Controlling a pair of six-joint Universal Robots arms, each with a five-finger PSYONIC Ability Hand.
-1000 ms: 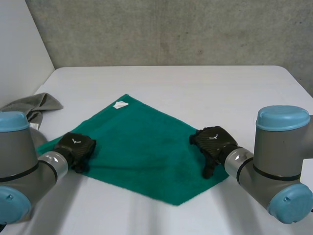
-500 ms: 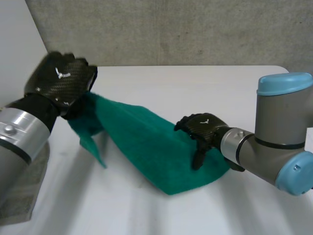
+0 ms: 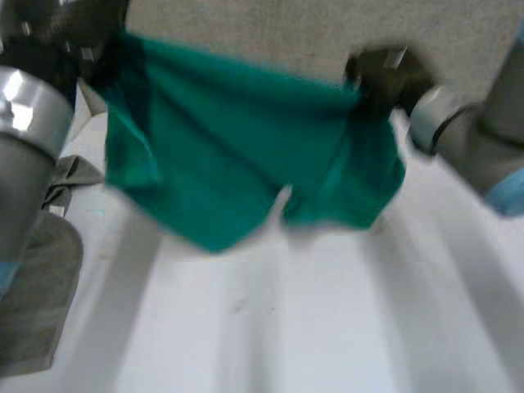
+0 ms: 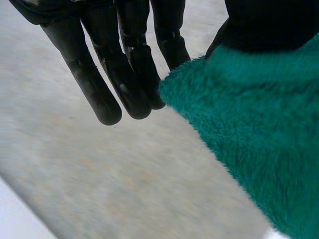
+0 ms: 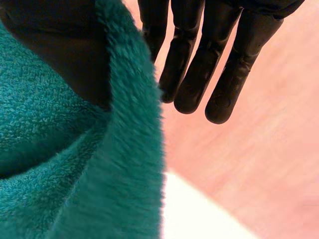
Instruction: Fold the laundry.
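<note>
Green towel (image 3: 246, 155) hangs spread above my desk (image 3: 286, 327). My left hand (image 4: 122, 74) and right hand (image 5: 202, 74) each pinch a top corner.

White table (image 3: 286, 327) — grey concrete wall (image 3: 246, 33).

**White table, with a grey cloth lying at its left side**

The white table (image 3: 327, 327) has a smooth, matte top. In the head view it runs from the near edge back to a grey concrete wall (image 3: 246, 33), and a white wall closes it off at the far left. A grey cloth (image 3: 72, 176) lies directly on the top, well over to the left and towards the back. It is loosely crumpled, with soft folds rather than flat layers, and one side is tucked out of sight behind the left arm (image 3: 29, 123). A faint small speck (image 3: 237, 305) marks the top nearer the front, well apart from the grey cloth.
</note>
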